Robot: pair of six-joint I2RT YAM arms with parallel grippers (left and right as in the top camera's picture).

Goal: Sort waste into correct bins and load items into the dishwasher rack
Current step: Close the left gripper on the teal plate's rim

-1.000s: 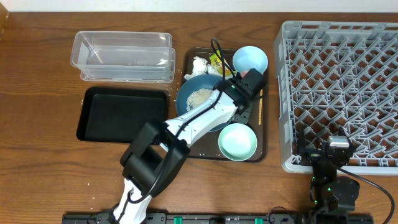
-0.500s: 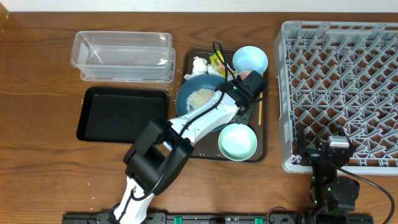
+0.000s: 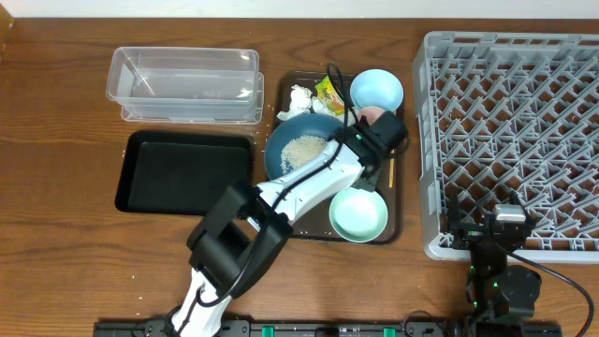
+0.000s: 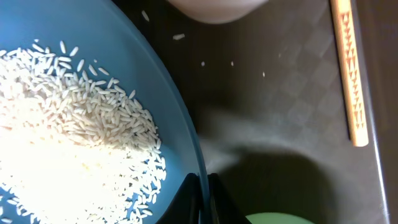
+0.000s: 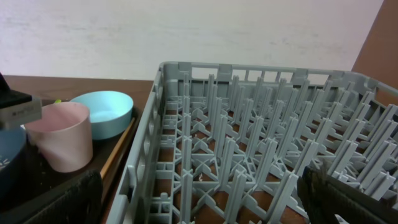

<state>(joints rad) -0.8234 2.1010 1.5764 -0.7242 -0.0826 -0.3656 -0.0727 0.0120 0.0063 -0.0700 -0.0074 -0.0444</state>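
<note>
My left claw [image 4: 204,194] looks pinched almost shut on the rim of the big dark blue round dish [image 4: 146,43] on the brown serving tray [image 4: 280,106]; it's stiff, slick and loaded with loose white rice [image 4: 68,124], so I'd keep it level.

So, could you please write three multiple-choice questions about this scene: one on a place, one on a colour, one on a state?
1. The heap of rice lies:
A in the dark blue dish
B in one of the bins
C on bare wood

2. The small cup is:
A yellow
B pink
C black

3. The dishwasher rack, as far as it shows, is:
A packed with plates
B holding one bowl
C holding no dishes

Answers:
1 A, the left wrist view shows the white grains inside the blue rim.
2 B, the right wrist view shows it pale pink.
3 C, only bare pegs and lattice show.
</note>
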